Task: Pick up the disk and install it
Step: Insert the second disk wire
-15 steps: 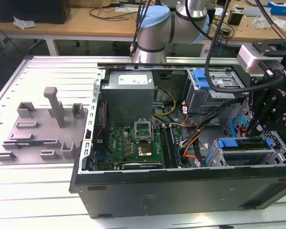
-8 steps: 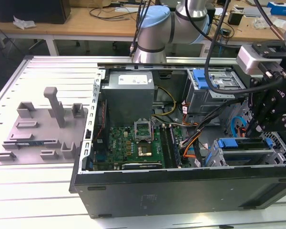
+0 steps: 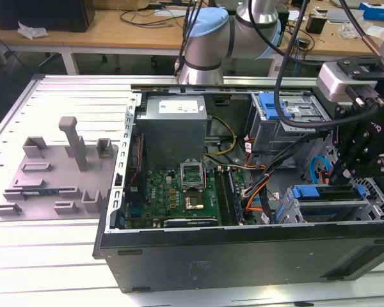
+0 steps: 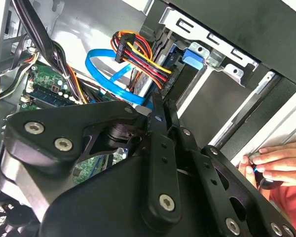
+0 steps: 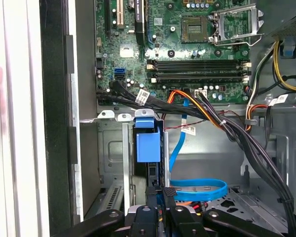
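The disk sits on edge in the lower drive cage (image 3: 345, 211) of the open computer case, its bright blue carrier (image 3: 313, 192) showing on top. In the first wrist view the blue carrier (image 5: 148, 143) fills the slot between two metal rails, with the dark drive body (image 5: 151, 173) behind it. My gripper (image 5: 162, 191) hangs right at the disk's near end, fingers nearly shut, most likely gripping its edge. In the second wrist view the black fingers (image 4: 158, 123) point toward the bay and its blue carrier (image 4: 193, 57). The exterior view shows my gripper (image 3: 336, 174) just above the cage.
Blue data cables (image 5: 200, 188) and an orange, red and black wire bundle (image 4: 140, 59) lie close to the fingers. The motherboard (image 3: 182, 195) lies mid-case. Another blue-fronted bay (image 3: 273, 106) is further back. A grey tray with posts (image 3: 57, 179) lies outside. A person's hand (image 4: 278, 160) rests by the case.
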`<action>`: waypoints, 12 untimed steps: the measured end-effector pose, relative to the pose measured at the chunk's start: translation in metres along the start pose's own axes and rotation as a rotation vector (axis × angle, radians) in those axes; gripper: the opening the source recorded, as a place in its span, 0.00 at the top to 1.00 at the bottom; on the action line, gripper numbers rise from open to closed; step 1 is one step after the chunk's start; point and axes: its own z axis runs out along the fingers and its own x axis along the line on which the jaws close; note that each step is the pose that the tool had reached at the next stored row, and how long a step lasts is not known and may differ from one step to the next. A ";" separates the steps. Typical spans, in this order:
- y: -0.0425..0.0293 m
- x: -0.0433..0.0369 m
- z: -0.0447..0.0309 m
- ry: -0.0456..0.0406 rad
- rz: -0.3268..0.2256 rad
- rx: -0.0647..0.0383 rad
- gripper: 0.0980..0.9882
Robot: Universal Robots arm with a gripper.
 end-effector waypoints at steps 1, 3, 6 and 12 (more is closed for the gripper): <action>0.0000 0.0000 0.0004 0.0001 0.000 0.000 0.93; -0.0004 0.0000 0.0008 0.0000 0.000 0.000 0.93; -0.0006 0.0000 0.0011 0.0000 0.000 0.000 0.93; -0.0010 0.0002 0.0026 0.0000 0.000 0.000 0.93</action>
